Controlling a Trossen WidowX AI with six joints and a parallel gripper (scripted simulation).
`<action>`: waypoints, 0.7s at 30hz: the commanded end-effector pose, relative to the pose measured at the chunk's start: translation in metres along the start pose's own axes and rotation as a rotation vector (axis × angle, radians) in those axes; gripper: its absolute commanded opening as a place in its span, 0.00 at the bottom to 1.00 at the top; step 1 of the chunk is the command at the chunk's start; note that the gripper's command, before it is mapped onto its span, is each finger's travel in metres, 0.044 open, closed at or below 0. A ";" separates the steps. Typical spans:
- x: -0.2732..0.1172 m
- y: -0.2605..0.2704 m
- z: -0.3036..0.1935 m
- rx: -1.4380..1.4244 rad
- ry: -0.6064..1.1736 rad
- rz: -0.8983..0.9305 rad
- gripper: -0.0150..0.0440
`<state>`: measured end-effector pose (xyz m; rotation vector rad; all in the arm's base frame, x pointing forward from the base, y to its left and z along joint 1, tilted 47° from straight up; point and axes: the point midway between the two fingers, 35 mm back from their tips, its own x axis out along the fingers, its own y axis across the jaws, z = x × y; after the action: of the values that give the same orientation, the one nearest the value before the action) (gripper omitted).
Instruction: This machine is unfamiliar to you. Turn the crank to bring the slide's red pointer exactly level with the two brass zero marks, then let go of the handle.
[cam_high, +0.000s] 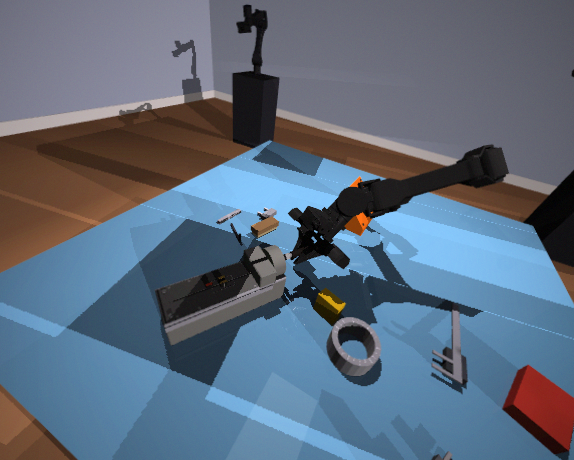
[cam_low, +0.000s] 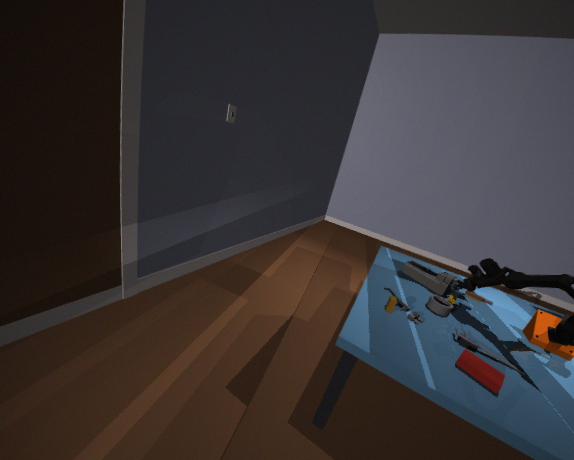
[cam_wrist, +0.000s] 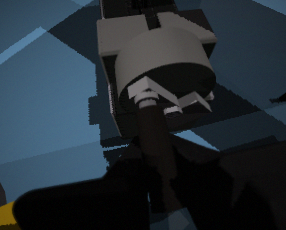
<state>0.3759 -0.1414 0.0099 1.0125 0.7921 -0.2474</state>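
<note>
The grey slide machine (cam_high: 215, 300) (cam_low: 425, 274) (cam_wrist: 167, 60) lies on the blue table, with a round crank housing (cam_high: 267, 262) at its right end. On its dark top a small red pointer (cam_high: 208, 284) sits on the slide close to a brass mark (cam_high: 222, 283); whether they are level I cannot tell. My gripper (cam_high: 295, 255) (cam_low: 462, 285) is at the crank end, shut on the dark crank handle (cam_wrist: 156, 137), which sticks out from the crank arm (cam_wrist: 170, 100) toward the wrist camera.
A yellow block (cam_high: 329, 304), a grey ring (cam_high: 353, 346) and a grey caliper-like tool (cam_high: 452, 352) lie in front of the arm. A red block (cam_high: 540, 407) sits at the right front. A wooden block (cam_high: 264, 226) and small parts lie behind the machine. An orange block (cam_high: 357, 220) is under the arm.
</note>
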 end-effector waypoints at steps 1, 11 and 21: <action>-0.004 -0.008 0.004 0.014 -0.008 -0.006 0.25; -0.005 -0.012 0.004 0.013 -0.008 -0.007 0.25; -0.005 -0.015 0.004 0.013 -0.008 -0.007 0.25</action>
<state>0.3718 -0.1465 0.0072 1.0144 0.7901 -0.2386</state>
